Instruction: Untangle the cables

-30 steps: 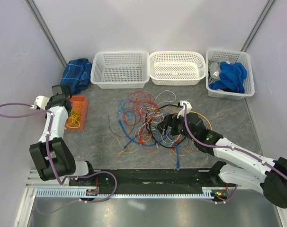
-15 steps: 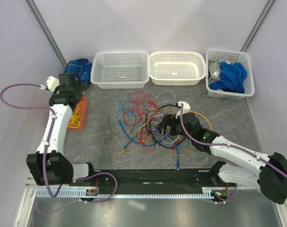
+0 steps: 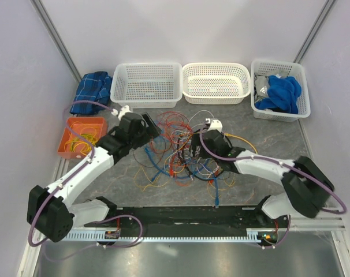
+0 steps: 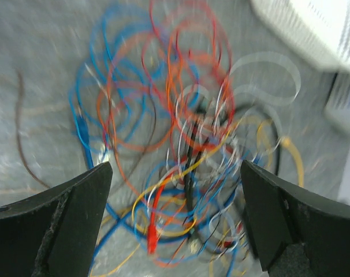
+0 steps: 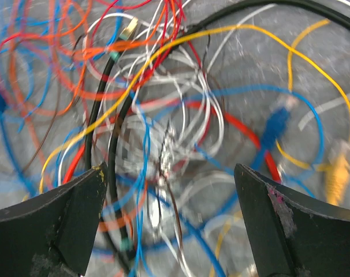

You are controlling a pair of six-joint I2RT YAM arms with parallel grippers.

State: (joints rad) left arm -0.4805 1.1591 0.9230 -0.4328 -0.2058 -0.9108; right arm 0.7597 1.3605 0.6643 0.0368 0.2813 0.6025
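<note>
I see one tangle of cables [image 3: 183, 153] lying on the grey table [image 3: 279, 138], made of red, orange, blue, yellow and white wires plus one thicker black loop [image 5: 108, 109]. The wires cross too densely for me to count. Two arms reach it. The left gripper [image 3: 145, 128] hovers at the tangle's left edge, and its wrist view shows both fingers [image 4: 77, 202] spread wide with nothing between them, the wires below. The right gripper [image 3: 197, 148] sits over the middle of the tangle, also released, its fingers [image 5: 71, 213] wide apart above the strands. Whether they touch any wire I cannot tell. The left wrist view is smeared by blur, and parts of the right one are soft. In the right one I can make out one blue plug [image 5: 277, 122] and one yellow plug [image 5: 337, 173]. Beyond the tangle stand three white baskets: the left basket [image 3: 146, 103], the middle basket [image 3: 215, 99], and the right basket [image 3: 279, 115] holding a blue cloth [image 3: 285, 92]. Left of the tangle sits one orange tray [image 3: 63, 147] with yellow strands inside, and behind it one blue plaid cloth [image 3: 93, 92]. The right arm hides part of the tangle's right side.
</note>
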